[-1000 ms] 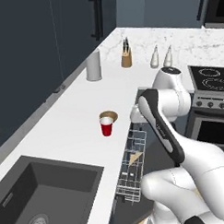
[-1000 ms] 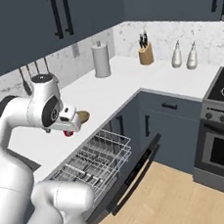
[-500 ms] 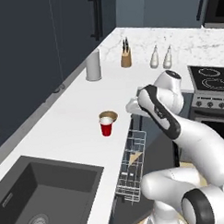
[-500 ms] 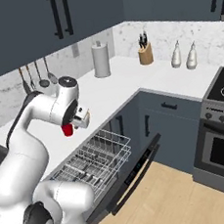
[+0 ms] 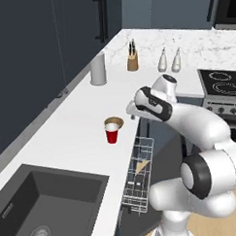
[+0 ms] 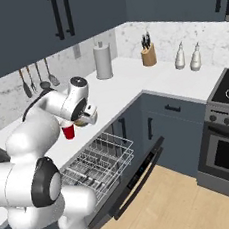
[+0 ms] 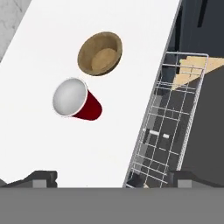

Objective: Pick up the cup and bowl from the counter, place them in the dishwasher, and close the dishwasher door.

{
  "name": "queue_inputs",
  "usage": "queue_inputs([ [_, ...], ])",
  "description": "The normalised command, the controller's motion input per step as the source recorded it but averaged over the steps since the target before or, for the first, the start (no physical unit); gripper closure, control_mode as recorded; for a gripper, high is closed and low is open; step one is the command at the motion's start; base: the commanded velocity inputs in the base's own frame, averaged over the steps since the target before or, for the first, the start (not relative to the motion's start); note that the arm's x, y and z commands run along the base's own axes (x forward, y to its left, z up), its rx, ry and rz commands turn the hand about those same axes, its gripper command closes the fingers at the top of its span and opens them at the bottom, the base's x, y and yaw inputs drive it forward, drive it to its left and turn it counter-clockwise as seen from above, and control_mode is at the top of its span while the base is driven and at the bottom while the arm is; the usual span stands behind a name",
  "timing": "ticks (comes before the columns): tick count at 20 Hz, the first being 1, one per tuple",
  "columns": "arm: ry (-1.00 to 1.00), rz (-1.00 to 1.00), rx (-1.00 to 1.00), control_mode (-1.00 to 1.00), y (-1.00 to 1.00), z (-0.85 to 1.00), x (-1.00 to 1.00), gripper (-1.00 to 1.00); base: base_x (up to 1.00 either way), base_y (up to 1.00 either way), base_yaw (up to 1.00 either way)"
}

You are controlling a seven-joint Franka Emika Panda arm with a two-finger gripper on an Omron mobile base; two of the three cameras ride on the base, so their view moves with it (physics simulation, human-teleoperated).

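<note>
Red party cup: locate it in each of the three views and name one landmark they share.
Left base view: the small red tapered party cup stands centre-left on the white marbled counter.
Right base view: left of centre, partly behind the arm.
Hand view: left of centre.
Shared landmark: the round tan-brown wooden bowl right beside it.

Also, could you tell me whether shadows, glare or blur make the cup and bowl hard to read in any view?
Hand view: cup and bowl crisp, evenly lit, no glare. Left base view: both small but clear on the counter. Right base view: the arm partly covers them.
</note>
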Motion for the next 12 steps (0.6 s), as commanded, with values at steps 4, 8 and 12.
queue_inputs([
  [4, 0.0, 0.0, 0.0, -1.0, 0.0, -0.34, 0.68, -1.0, 0.0, 0.0, 0.0],
  [8, 0.0, 0.0, 0.0, -1.0, 0.0, -0.34, 0.53, -1.0, 0.0, 0.0, 0.0],
  [12, 0.0, 0.0, 0.0, -1.0, 0.0, -0.39, 0.46, -1.0, 0.0, 0.0, 0.0],
])
